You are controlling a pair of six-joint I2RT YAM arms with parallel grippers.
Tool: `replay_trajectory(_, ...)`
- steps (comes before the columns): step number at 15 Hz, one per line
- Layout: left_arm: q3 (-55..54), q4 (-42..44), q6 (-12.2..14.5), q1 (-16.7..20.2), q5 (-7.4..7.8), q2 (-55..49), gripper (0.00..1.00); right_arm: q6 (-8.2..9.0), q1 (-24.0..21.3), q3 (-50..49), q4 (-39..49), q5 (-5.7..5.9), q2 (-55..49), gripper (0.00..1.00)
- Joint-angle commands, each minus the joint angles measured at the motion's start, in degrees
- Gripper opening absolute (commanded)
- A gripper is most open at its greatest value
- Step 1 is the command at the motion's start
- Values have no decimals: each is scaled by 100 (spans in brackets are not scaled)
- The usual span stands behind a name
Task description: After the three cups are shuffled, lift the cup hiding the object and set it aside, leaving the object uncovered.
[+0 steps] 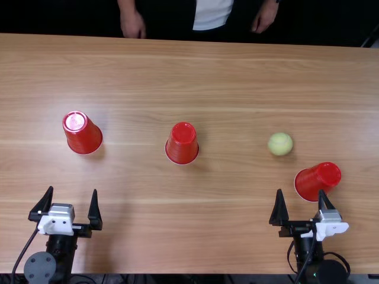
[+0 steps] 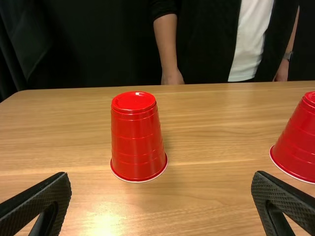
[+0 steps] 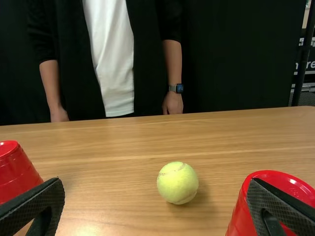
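Three red cups stand upside down on the wooden table (image 1: 225, 89): a left cup (image 1: 82, 133) (image 2: 137, 137), a middle cup (image 1: 182, 143) (image 2: 298, 140) (image 3: 12, 169), and a right cup (image 1: 318, 180) (image 3: 270, 206) close to the near edge. A yellow-green tennis ball (image 1: 280, 144) (image 3: 177, 182) lies uncovered between the middle and right cups. My left gripper (image 1: 66, 207) stands open near the front edge, well short of the left cup. My right gripper (image 1: 300, 208) is open too, its right finger just in front of the right cup, nothing between the fingers.
A person stands at the far edge of the table, hands (image 1: 132, 25) (image 1: 263, 19) hanging just behind it and touching nothing. Bare wood stretches between the cups and across the far half.
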Motion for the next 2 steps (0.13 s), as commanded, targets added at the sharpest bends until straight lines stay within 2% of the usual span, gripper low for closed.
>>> replay_trajectory(1, -93, -147, 33, 42, 105, -62, 100, 20, -62, -31, 6, 12, -73, 100)
replay_trajectory(2, -93, -157, 33, 42, 105, -62, 100, 20, -62, -31, 6, 12, -73, 100)
